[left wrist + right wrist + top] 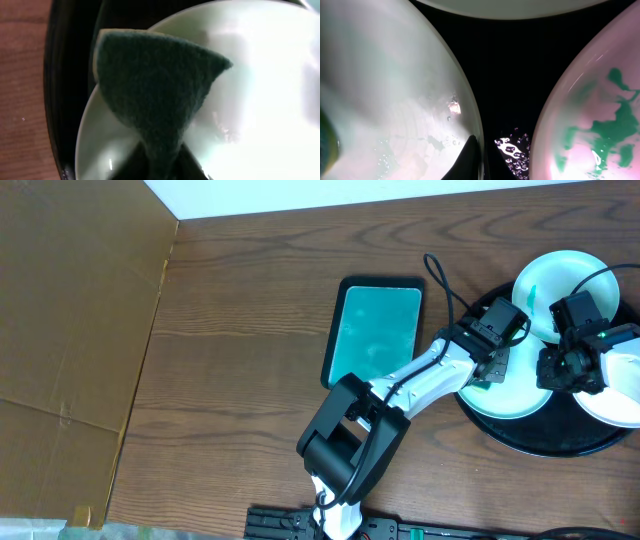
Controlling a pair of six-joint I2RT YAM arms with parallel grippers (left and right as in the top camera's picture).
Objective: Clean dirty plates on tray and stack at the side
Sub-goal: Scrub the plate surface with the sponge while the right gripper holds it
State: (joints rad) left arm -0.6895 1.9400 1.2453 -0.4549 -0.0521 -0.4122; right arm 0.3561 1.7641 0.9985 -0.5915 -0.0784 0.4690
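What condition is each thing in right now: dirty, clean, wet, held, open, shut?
Sponge: pinched in the left gripper, over a plate.
Plate under the sponge: wet, no stains showing.
Far plate: teal smear, dirty.
Third plate: teal stains, dirty.
Black tray: wet, holds all three plates, unstacked.
Right gripper: at a plate's rim; open or shut, cannot tell.

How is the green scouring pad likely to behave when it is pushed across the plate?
The scouring pad looks soft and floppy: it is pinched to a narrow waist at the bottom and fans out above. Its fuzzy face would probably drag rather than slide on the glossy plate. It likely weighs little for its size.
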